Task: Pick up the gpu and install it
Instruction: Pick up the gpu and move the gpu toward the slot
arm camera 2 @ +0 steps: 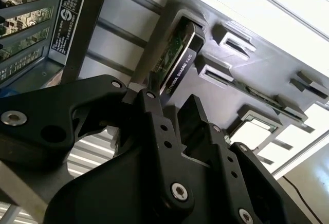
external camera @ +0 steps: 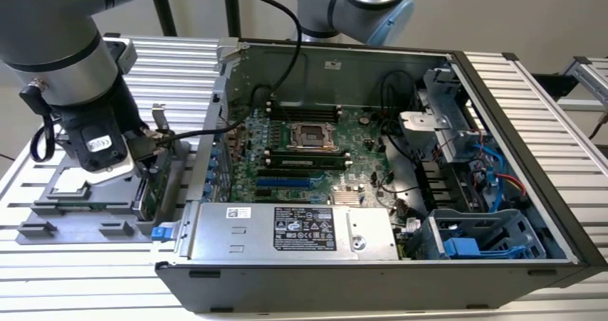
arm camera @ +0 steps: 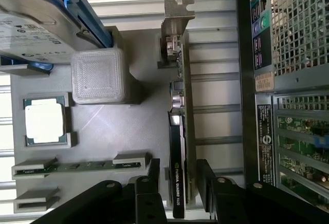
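Beside the open case [external camera: 285,292] on your ribbed table [external camera: 532,86], the gpu [arm camera: 181,126] stands on edge in its grey tray [arm camera: 118,131], your claw [arm camera: 178,166] spread open astride one end, not clamping it, so by my reading neither lift nor install is done

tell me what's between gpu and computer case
In the first wrist view: bare slatted table between the gpu and the computer case, plus one finger of the gripper.
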You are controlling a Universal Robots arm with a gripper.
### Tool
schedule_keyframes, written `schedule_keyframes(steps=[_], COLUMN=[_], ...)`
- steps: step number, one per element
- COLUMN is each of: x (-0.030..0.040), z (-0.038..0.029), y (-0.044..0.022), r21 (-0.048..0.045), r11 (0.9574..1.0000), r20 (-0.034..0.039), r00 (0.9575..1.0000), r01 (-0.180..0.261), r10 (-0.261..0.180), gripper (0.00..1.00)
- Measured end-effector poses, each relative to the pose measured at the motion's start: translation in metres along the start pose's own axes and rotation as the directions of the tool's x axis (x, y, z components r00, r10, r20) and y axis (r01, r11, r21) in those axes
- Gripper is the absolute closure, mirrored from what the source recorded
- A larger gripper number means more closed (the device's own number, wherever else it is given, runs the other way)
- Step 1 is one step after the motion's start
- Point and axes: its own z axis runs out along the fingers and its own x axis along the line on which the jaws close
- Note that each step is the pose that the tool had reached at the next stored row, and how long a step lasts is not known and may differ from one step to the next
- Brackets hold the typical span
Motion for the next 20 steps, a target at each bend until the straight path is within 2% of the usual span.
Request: schedule_keyframes(steps=[20], x=[0.0002], z=[0.0121], y=[-0.0010], r21=[0.0001], r11=[1.0000], r20=[-0.0001], r00=[1.0000], r01=[0.000], r10=[0.000], gripper=[0.00])
